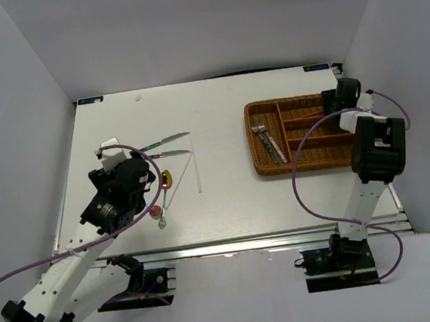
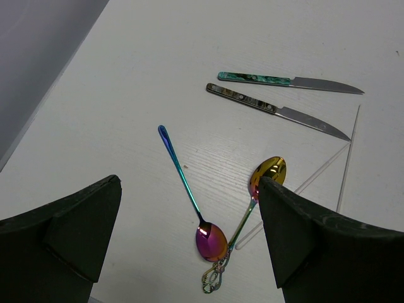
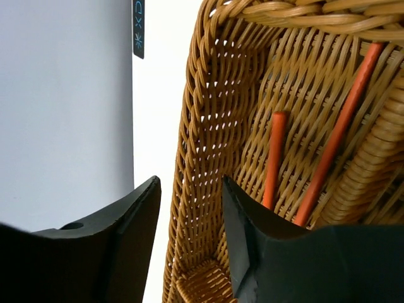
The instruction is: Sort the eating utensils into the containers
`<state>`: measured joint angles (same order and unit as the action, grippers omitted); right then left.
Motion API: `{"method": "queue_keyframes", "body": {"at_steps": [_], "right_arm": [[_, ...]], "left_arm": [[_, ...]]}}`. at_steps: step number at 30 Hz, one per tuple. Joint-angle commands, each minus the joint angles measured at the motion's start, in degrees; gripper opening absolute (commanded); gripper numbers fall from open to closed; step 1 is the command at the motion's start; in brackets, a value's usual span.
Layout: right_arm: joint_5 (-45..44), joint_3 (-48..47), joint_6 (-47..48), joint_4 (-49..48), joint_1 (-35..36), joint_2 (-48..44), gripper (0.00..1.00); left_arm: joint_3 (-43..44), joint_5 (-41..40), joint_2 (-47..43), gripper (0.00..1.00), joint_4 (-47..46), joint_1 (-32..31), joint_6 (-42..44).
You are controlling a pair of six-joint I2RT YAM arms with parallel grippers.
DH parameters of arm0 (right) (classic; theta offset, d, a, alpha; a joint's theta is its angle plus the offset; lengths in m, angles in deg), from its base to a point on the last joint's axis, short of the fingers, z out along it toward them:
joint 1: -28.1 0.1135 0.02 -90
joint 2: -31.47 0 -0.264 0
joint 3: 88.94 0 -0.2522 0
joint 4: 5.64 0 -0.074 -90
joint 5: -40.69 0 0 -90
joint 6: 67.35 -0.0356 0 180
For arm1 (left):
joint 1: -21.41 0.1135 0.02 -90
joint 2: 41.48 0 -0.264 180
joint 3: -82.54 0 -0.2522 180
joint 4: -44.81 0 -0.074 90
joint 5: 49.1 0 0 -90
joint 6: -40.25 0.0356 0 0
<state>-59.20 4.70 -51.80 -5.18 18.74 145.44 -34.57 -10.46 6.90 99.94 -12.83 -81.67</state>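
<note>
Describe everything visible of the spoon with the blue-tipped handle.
The spoon is slim, shiny metal with a rainbow finish: blue at the rounded handle tip, green midway, pink-purple at the small oval bowl. It lies flat on the white table, with its bowl nearest the left wrist camera and its handle slanting away to the left. The bowl sits right beside the gold spoon's thin handle; I cannot tell whether they touch.

I count two knives [image 2: 255, 77], two spoons [image 2: 211, 242] and two thin white chopsticks [image 2: 348, 158] lying loose toward the left edge of the worktop, which makes six pieces there. Near the right edge I see one wicker tray [image 1: 251, 137] split into four compartments [image 1: 318, 144]: one long section and three slots. Inside it I can make out two forks [image 1: 269, 143] and two red chopsticks [image 3: 275, 158].
</note>
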Motion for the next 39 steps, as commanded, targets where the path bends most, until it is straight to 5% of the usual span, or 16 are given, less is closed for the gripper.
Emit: {"method": "queue_keyframes", "body": {"at_steps": [1, 6, 10, 12, 14, 24, 31, 39], "right_arm": [[0.2, -1.9, 1.5, 0.8, -0.4, -3.0, 0.5], [5.7, -4.1, 11.0, 2.7, 2.1, -6.4, 0.52], [1.3, -6.9, 26.3, 10.7, 14.2, -15.0, 0.55], [-7.8, -5.5, 35.9, 11.0, 20.8, -18.3, 0.88], [-10.1, -5.5, 39.8, 13.1, 29.7, -20.0, 0.89], [-20.4, -18.2, 47.8, 33.3, 60.0, -6.2, 0.81], [-17.5, -26.2, 46.6, 40.8, 64.1, 5.4, 0.74], [-10.5, -29.9, 47.3, 43.4, 64.3, 12.0, 0.53]], "left_arm": [[0.0, 0.3, -0.3, 0.98, -0.8, 0.2, 0.4], [-0.1, -0.2, -0.9, 0.98, -0.7, 0.3, 0.2], [0.1, -1.1, -0.7, 0.98, -0.3, 0.3, -0.4], [0.3, -1.6, -0.7, 0.98, 0.1, 0.3, -0.7], [0.4, -2.0, -1.0, 0.98, 0.5, 0.4, -1.0], [0.3, -2.7, -3.7, 0.98, 0.6, 0.5, -1.7], [0.3, -2.2, -4.3, 0.98, 0.6, 0.6, -1.7], [0.3, -1.7, -5.6, 0.98, 0.5, 0.6, -1.6]]}}
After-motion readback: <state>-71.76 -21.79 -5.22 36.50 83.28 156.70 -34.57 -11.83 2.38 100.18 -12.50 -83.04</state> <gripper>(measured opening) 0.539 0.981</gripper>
